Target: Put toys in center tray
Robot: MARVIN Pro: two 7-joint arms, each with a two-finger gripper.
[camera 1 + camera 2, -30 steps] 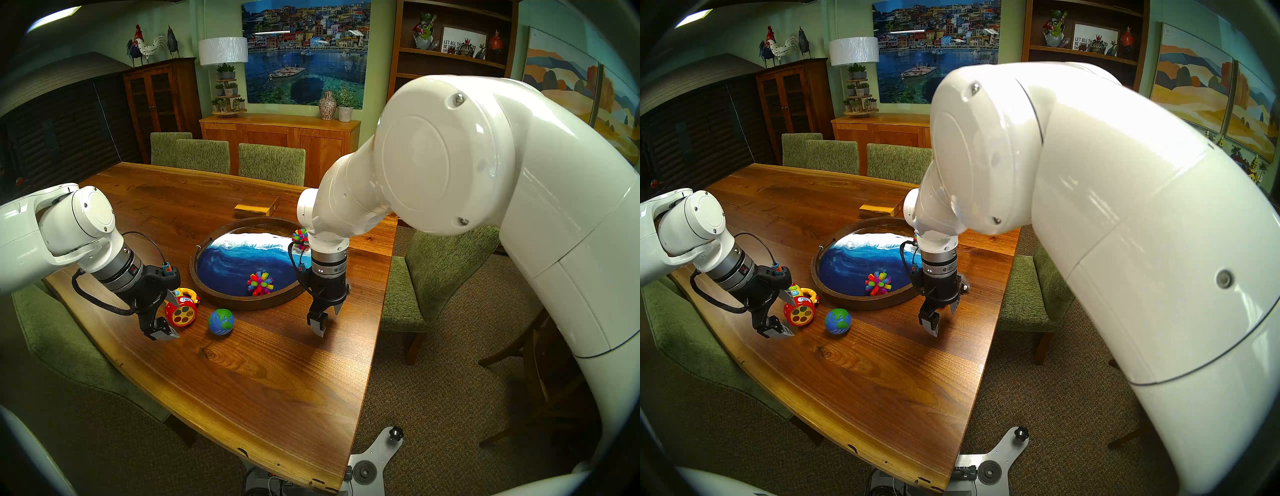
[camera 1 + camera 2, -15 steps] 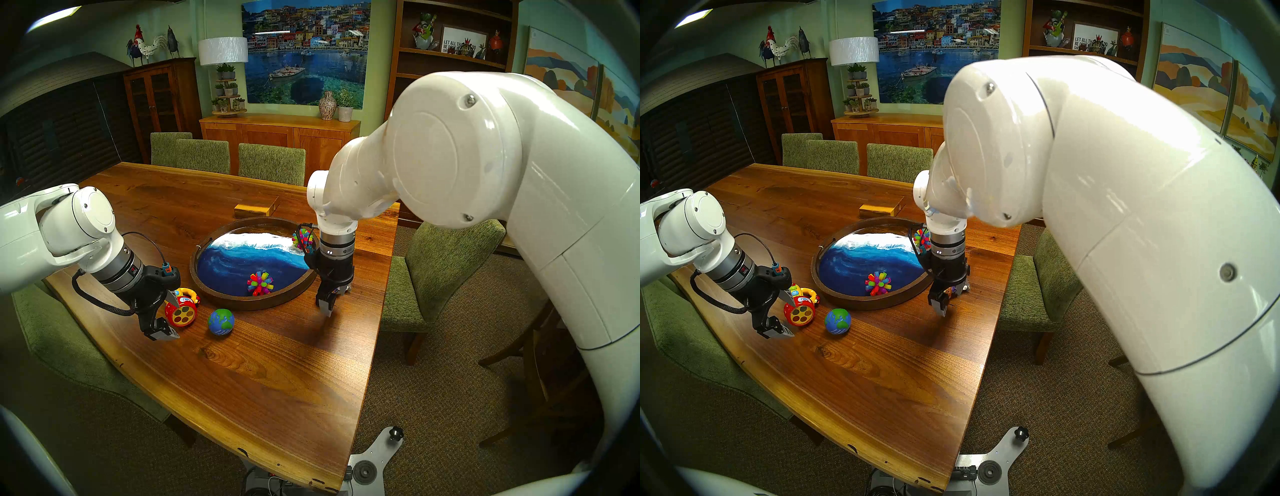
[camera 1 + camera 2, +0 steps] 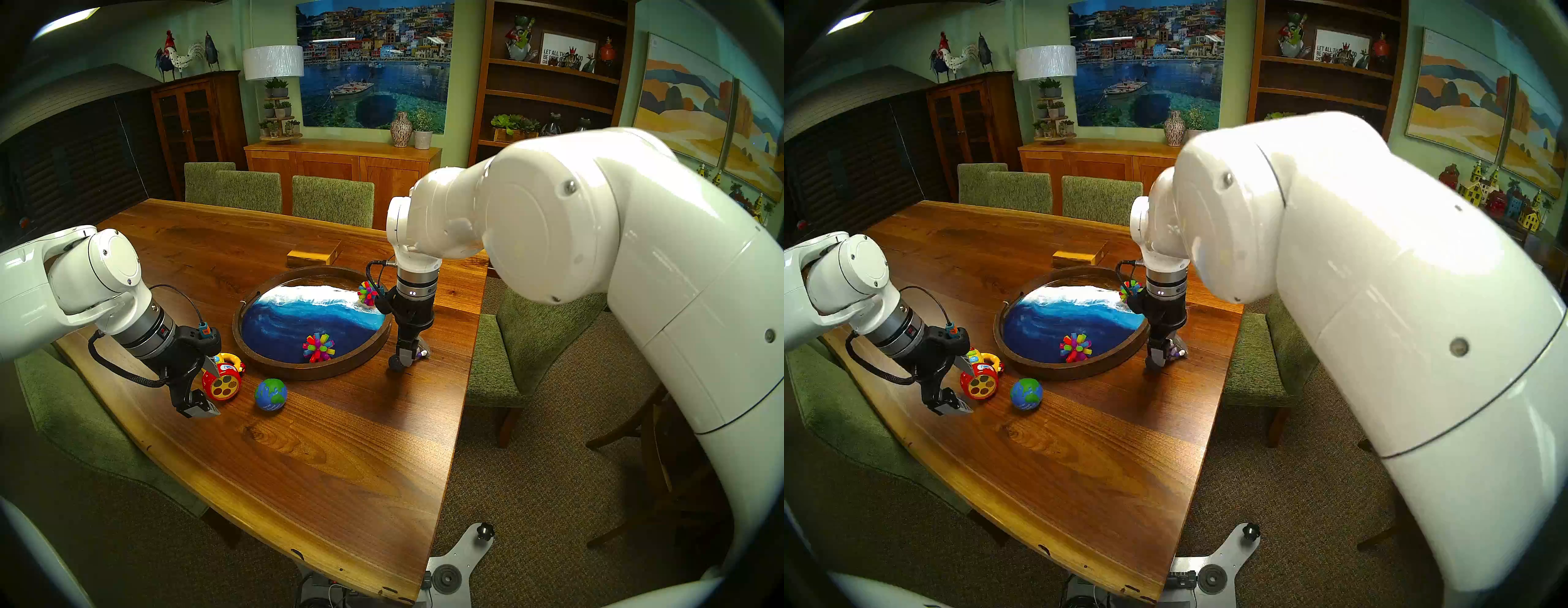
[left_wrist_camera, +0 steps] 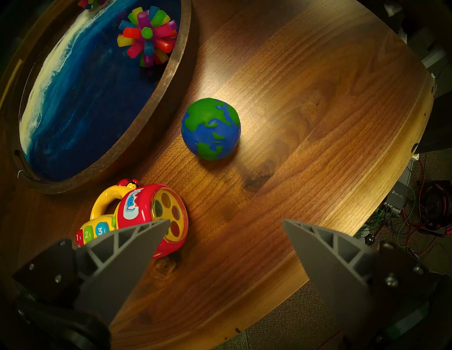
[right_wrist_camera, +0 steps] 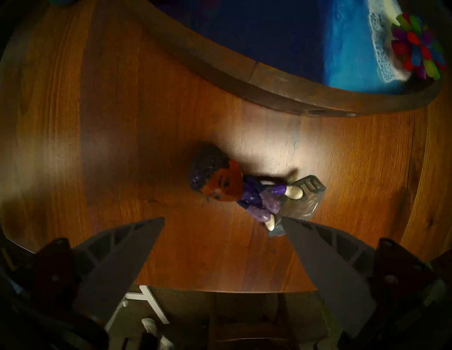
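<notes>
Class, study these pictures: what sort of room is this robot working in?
Most likely a home dining room: a long wooden table ringed by green upholstered chairs, with a sideboard and a bookcase along the walls.

You see a table (image 3: 331, 446) of polished wood with visible grain and a soft sheen. The round tray (image 3: 339, 370) has a dark, matt wooden rim around a glossy blue-and-white floor. The flashlight toy (image 4: 146, 215) is shiny hard plastic. The globe ball (image 4: 210, 129) looks smooth and matt. The spiky ball (image 4: 148, 36) has translucent, rubbery-looking stubs. Both arms wear glossy white shells, and the left gripper (image 4: 226, 246) has matt grey ribbed plastic fingers (image 4: 122, 259).
</notes>
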